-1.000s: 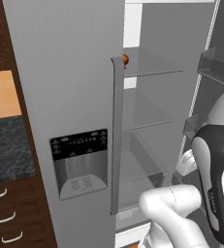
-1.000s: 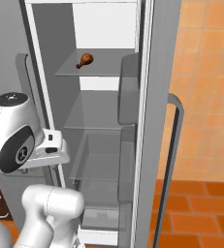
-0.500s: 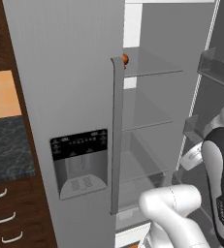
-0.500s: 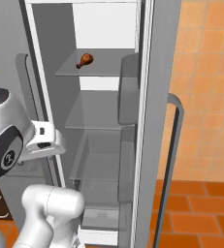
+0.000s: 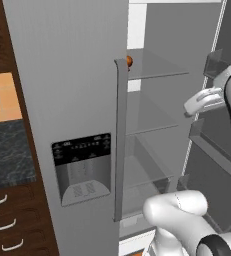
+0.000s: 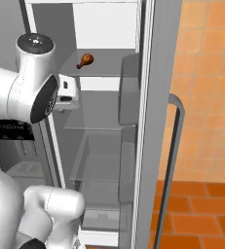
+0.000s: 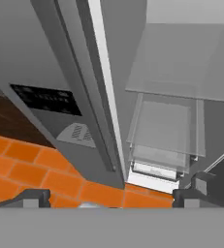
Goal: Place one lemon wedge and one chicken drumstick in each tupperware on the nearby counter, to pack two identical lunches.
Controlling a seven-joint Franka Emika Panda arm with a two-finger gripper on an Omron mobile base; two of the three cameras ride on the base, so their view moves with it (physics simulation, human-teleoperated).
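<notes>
A brown chicken drumstick [image 6: 85, 60] lies on the top glass shelf of the open fridge. In the left base view the chicken drumstick [image 5: 129, 61] peeks out from behind the door handle. My white hand [image 6: 67, 92] hovers in front of the fridge, a little below and to the left of the drumstick. In the hand view my gripper [image 7: 116, 198] is open, with nothing between its fingers, and looks down at the lower shelves and the floor. A strip of the marbled counter [image 5: 7, 155] shows left of the fridge. The lemon wedge and the tupperware are out of view.
The shut left fridge door [image 5: 67, 75] carries a long vertical handle [image 5: 119, 140] and a dispenser panel [image 5: 82, 165]. The open right door [image 6: 153, 121] stands close beside the arm. Glass shelves [image 5: 157, 72] and a drawer [image 7: 164, 131] fill the fridge. Orange tiles [image 7: 26, 164] cover the floor.
My arm has swung upward, lifting the hand from mid-fridge height toward the top shelf. The jaws stayed open and the drumstick has not moved.
</notes>
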